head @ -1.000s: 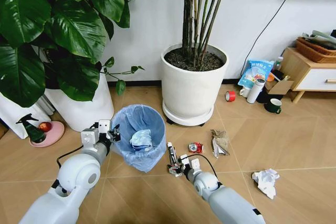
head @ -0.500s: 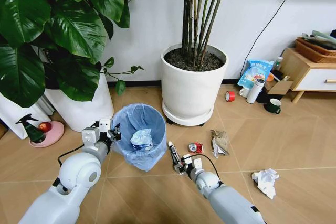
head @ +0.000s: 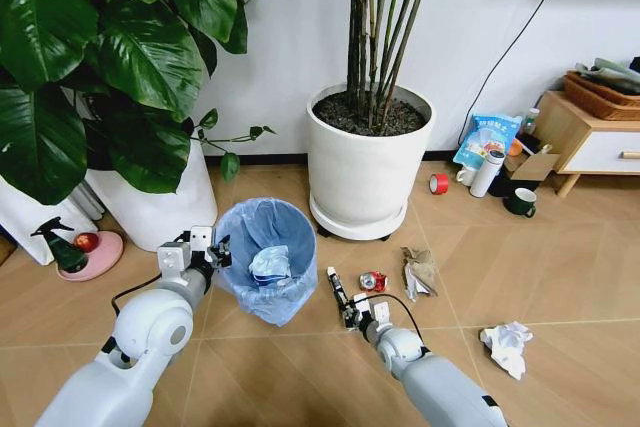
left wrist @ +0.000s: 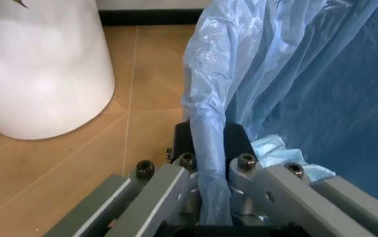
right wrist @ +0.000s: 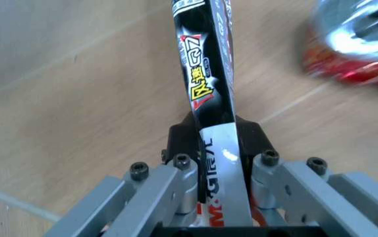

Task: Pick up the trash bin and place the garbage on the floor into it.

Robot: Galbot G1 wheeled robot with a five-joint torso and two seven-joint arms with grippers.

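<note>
The trash bin [head: 264,259], lined with a crinkly light-blue bag, stands on the floor [head: 300,367] left of centre, with crumpled litter inside. My left gripper [head: 213,252] is shut on its rim, and the bag's edge [left wrist: 208,148] is pinched between the fingers. My right gripper [head: 347,314] is shut on a dark thin wrapper [head: 335,289], black and silver with printed letters [right wrist: 207,94], held just above the planks right of the bin. A red crushed can [head: 372,281] [right wrist: 357,47] lies close beyond it. Crumpled foil [head: 418,272] and crumpled white paper [head: 507,344] lie farther right.
A big white plant pot [head: 365,169] stands behind the can; another white pot [head: 160,209] sits left of the bin. An upright bottle [head: 488,173], a dark mug [head: 521,203], a red tape roll [head: 439,183] and a low wooden cabinet [head: 590,137] are at the back right.
My right gripper, now shut on the wrapper, has shifted slightly to the right and nearer the can. The left gripper and the bin have stayed put.
</note>
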